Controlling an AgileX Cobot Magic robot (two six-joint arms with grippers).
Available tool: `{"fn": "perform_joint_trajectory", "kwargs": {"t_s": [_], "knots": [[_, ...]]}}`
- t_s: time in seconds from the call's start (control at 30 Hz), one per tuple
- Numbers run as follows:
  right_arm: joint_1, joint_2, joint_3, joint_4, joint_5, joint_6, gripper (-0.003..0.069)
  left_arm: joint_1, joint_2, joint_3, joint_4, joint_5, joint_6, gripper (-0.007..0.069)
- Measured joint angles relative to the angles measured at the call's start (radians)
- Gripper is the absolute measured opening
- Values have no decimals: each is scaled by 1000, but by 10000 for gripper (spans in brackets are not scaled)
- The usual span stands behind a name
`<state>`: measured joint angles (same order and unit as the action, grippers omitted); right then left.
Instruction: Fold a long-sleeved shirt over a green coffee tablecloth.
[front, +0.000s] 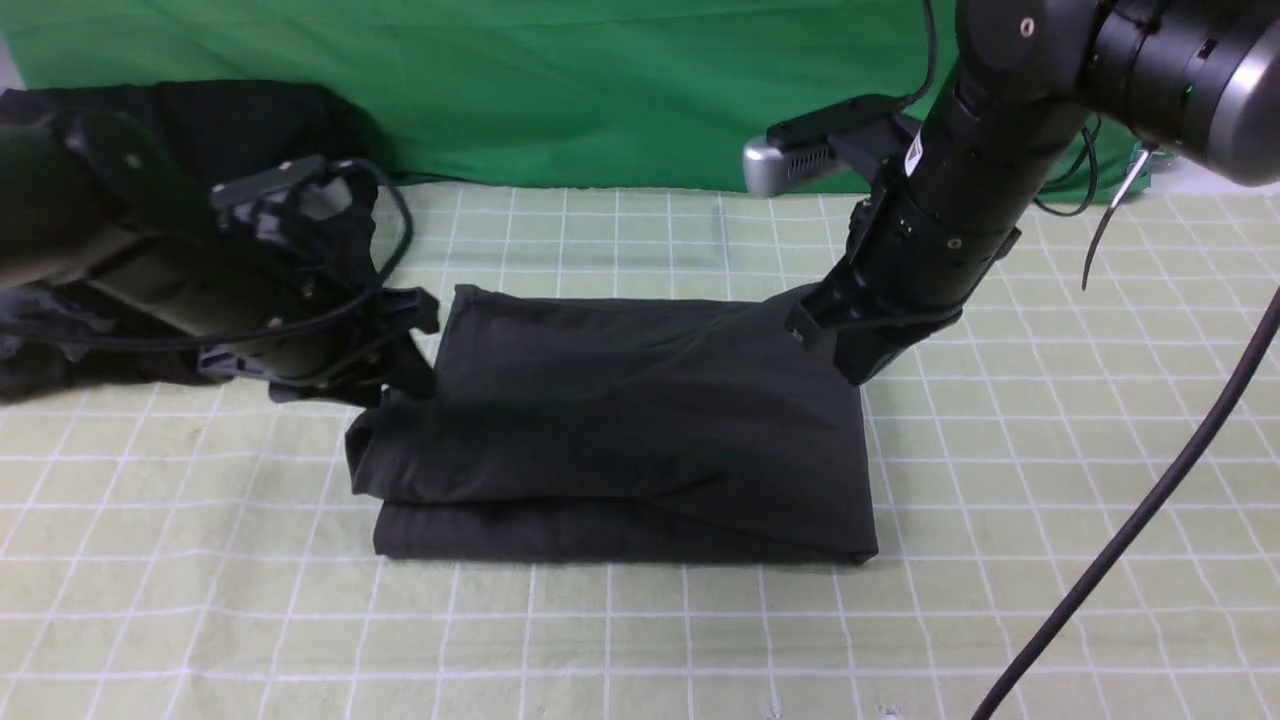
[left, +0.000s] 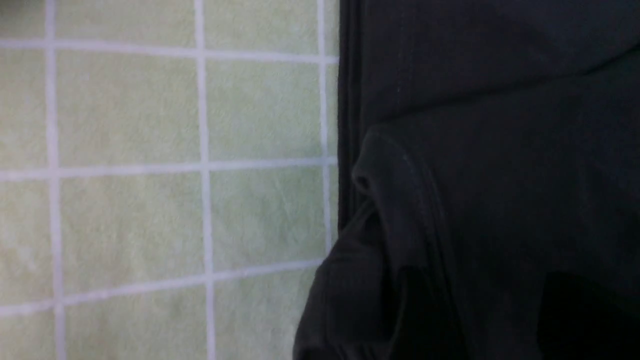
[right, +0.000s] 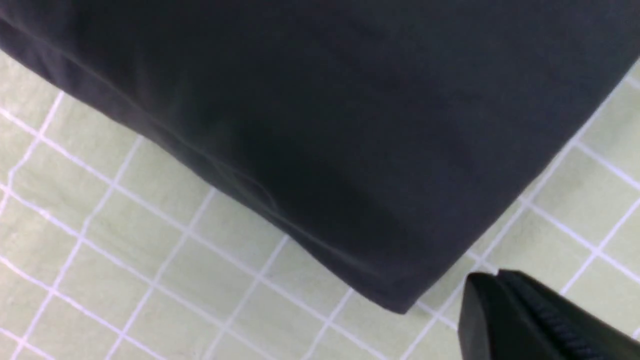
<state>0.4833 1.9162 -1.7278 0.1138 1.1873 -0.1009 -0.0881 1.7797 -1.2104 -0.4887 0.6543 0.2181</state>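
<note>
The long-sleeved shirt lies folded into a thick charcoal rectangle in the middle of the green coffee tablecloth; its logo is hidden. My left gripper is at the shirt's left edge. In the left wrist view its dark fingers stand apart over the shirt, so the left gripper is open, with fabric lying loose under it. My right gripper hovers at the shirt's near right corner. The right wrist view shows the right gripper shut and empty, just beside the shirt's corner on the grid cloth.
A black heap of garments sits at the back left behind my left arm. A plain green backdrop hangs along the far edge. A dark cable crosses the cloth at the right front.
</note>
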Motion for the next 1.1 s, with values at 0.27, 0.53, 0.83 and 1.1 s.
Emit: {"fn": "perform_joint_trajectory", "kwargs": {"t_s": [0.27, 0.53, 0.83, 1.1], "knots": [[0, -2, 0, 2, -25, -1, -3, -3, 78, -42, -12, 7, 0, 216], [0, -2, 0, 3, -32, -8, -3, -2, 61, -59, 67, 24, 0, 1], [0, -2, 0, 5, -37, -15, -5, -2, -9, -69, 152, 35, -65, 0], [0, -2, 0, 6, -40, -18, -5, -2, 44, -69, 264, 6, -163, 1]]}}
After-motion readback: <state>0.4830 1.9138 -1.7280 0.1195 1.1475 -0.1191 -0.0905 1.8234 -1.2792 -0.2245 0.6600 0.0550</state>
